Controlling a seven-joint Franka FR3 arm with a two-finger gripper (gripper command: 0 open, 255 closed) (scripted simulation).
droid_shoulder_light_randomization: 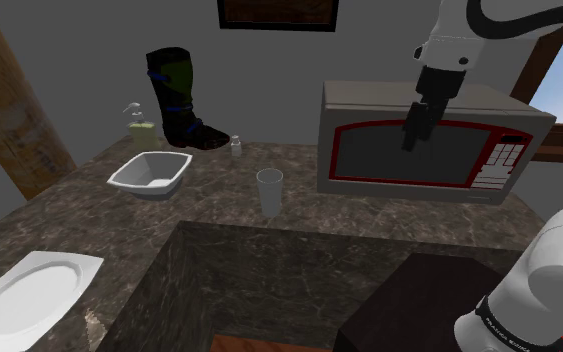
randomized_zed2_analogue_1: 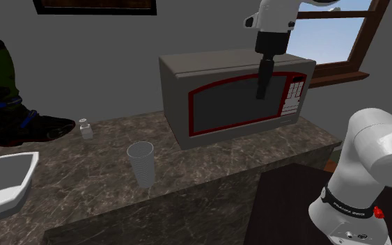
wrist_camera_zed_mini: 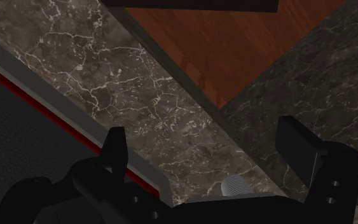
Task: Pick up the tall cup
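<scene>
- Plainly, we saw the tall cup (droid_shoulder_light_randomization: 269, 190), pale grey, standing upright on the dark marbled counter (droid_shoulder_light_randomization: 369, 215), just off the front corner of the microwave (droid_shoulder_light_randomization: 369, 100) at the shoulder view's left.
- Its long axis ran vertical, mouth upward.
- We found the gripper (droid_shoulder_light_randomization: 409, 142) hanging high before the microwave's door, pointing down, its two black fingers (wrist_camera_zed_mini: 116, 153) parted with nothing between them.
- From the gripper the cup lay lower and toward the shoulder view's left, well apart.
- We judged the coming move to call for travel across the microwave's front, then a descent, so the fingers could straddle the cup.
- A white tub (droid_shoulder_light_randomization: 154, 187) sat beyond the cup, farther from the microwave.
</scene>
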